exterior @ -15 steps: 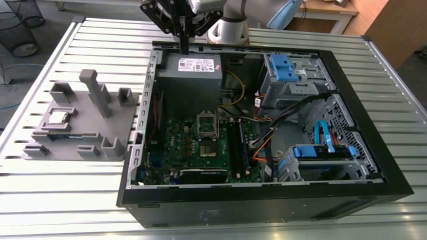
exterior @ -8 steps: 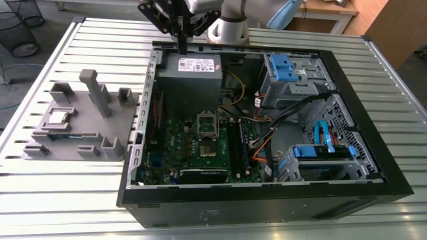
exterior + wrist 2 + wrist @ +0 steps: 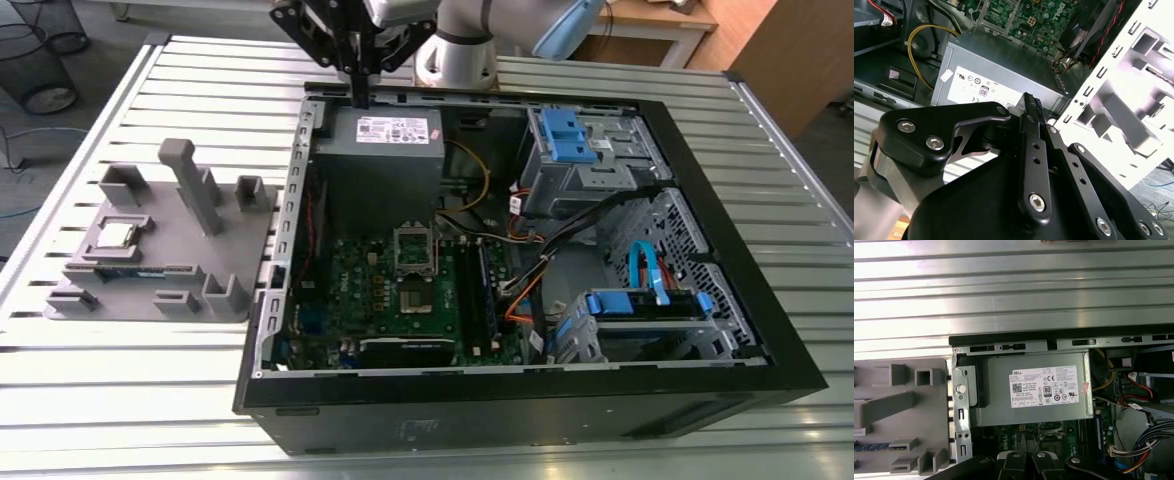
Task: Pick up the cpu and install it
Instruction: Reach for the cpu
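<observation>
The black gripper point(image 3: 358, 100) was held downward over the black computer case point(image 3: 534, 398), pinched closed, empty — the flat, shiny silver square cpu point(image 3: 118, 235) was seen well apart.

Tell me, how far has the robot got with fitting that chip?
Nothing looks done yet: the cpu lies on the grey tray beside the computer case. The gripper, shut and empty, hangs above the power supply. Picking it up and fitting it in the motherboard remain.
</observation>
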Controlling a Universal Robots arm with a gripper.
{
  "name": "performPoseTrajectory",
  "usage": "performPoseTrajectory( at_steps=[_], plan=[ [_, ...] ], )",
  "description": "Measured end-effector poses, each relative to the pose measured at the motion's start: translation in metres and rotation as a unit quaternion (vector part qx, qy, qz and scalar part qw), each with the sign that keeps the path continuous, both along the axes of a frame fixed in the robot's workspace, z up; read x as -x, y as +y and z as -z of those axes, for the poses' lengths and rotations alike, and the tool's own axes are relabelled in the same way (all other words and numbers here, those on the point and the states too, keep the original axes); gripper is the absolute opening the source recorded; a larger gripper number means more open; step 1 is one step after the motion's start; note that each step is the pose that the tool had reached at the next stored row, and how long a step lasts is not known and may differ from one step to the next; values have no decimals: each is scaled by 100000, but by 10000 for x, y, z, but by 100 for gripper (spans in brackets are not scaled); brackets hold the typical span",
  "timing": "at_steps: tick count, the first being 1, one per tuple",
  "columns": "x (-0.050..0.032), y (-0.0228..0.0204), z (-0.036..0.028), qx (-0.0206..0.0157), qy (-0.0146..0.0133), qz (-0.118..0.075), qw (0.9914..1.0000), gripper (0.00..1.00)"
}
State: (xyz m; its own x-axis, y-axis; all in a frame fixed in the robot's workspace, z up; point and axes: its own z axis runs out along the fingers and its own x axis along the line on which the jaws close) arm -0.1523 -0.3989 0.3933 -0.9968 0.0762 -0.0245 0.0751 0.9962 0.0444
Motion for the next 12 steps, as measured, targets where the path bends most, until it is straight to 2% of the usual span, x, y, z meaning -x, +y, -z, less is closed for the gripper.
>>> performPoseTrajectory(
  at_steps=[12],
  plan=[
    [57, 0, 0, 3, -1, -1, 100000, 11]
  ],
)
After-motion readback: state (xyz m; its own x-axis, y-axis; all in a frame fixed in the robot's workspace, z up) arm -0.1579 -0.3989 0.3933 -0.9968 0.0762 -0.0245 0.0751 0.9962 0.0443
